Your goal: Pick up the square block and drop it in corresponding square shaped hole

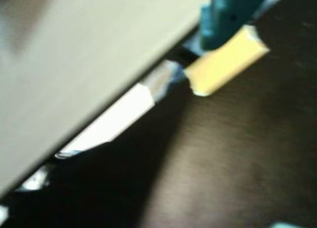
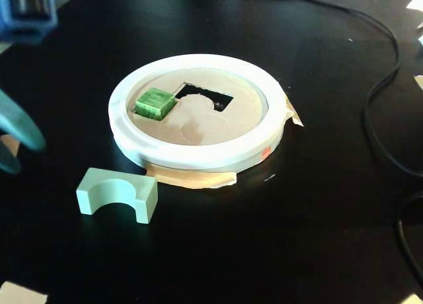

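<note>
In the fixed view, the green square block sits in a square opening on the left of the brown lid inside the white ring. Its top stands above the lid. My gripper is at the left edge, blurred, well left of the ring. Its two teal fingers stand apart with nothing between them. In the wrist view only one teal finger shows at the top right, next to a yellow strip. The block is out of that view.
A dark arch-shaped hole is open in the lid beside the block. A pale green arch block stands on the black table in front of the ring. Black cables run along the right. Tan tape sticks out under the ring.
</note>
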Tool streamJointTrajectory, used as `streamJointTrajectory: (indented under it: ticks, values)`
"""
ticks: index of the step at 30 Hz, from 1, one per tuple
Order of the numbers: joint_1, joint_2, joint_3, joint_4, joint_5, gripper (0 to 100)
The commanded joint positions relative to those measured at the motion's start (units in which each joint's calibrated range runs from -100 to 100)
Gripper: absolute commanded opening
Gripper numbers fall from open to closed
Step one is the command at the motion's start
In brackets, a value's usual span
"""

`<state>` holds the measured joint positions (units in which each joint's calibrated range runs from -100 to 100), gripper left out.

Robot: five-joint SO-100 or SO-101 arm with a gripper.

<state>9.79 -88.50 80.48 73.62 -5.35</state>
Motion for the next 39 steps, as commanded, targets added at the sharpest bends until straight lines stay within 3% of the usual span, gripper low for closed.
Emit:
streamJointTrajectory:
  ticks: [1, 10, 39]
  values:
    - [0.8, -1.4, 6.1, -4.2, 3.2, 89]
    - [2.9, -1.4, 13.2, -5.1, 4.1, 89]
    - [2.7, -1.5, 13.4, -5.1, 4.4, 88]
